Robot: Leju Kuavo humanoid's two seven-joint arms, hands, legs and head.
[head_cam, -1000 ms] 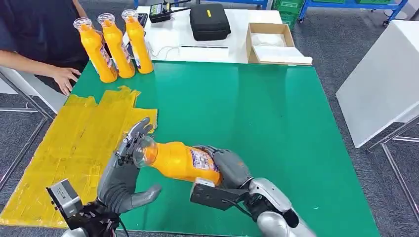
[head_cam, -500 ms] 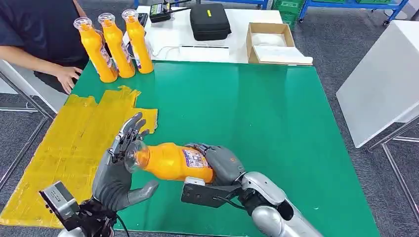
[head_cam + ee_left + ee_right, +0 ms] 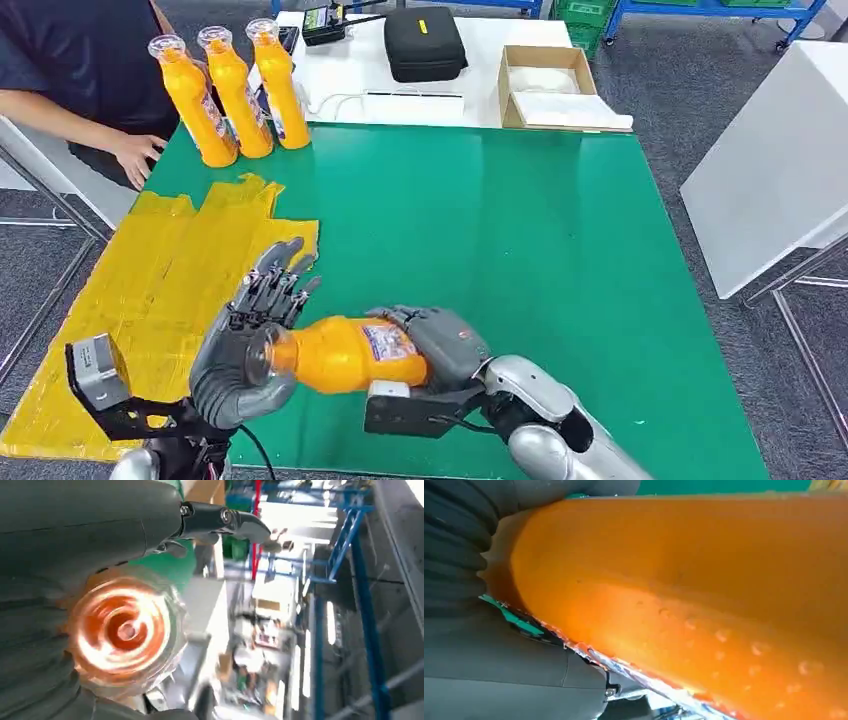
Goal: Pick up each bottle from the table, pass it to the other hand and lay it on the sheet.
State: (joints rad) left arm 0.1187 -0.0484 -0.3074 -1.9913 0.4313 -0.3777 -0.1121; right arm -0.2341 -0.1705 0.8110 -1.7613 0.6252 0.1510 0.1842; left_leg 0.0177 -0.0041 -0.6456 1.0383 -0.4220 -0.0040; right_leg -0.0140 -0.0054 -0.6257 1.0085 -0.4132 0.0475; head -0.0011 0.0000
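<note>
An orange bottle (image 3: pixel 345 353), full of juice under a clear domed cap, is held lying on its side well above the near part of the green table (image 3: pixel 560 260), cap end pointing toward the yellow sheet (image 3: pixel 150 290). The labelled base half is gripped by the right hand (image 3: pixel 435 345), its fingers wrapped firmly round the body. The cap end sits in the palm of the left hand (image 3: pixel 245 350); the thumb is curled beneath the neck while the fingers (image 3: pixel 280 285) are spread above it, so whether the bottle is truly gripped there cannot be told. In the left wrist view the clear cap (image 3: pixel 120 630) is seen end-on, blurred, against the palm. The bottle is judged fairly heavy for its size, stiff-walled and smooth; droplets seen inside the wall in the right wrist view hint at slosh. A hold round the shoulder, below the cap, is judged safer than on the slick dome. The sheet lies over the near left corner of the table, beside the left hand. Three more bottles (image 3: pixel 235 90) stand upright at the far left corner, close together. A person's hand (image 3: pixel 135 155) rests at the far left edge, near the sheet, and could be in the way. Beyond the far edge, a black case (image 3: pixel 425 45) and an open cardboard box (image 3: pixel 555 85) lie on a white table.
</note>
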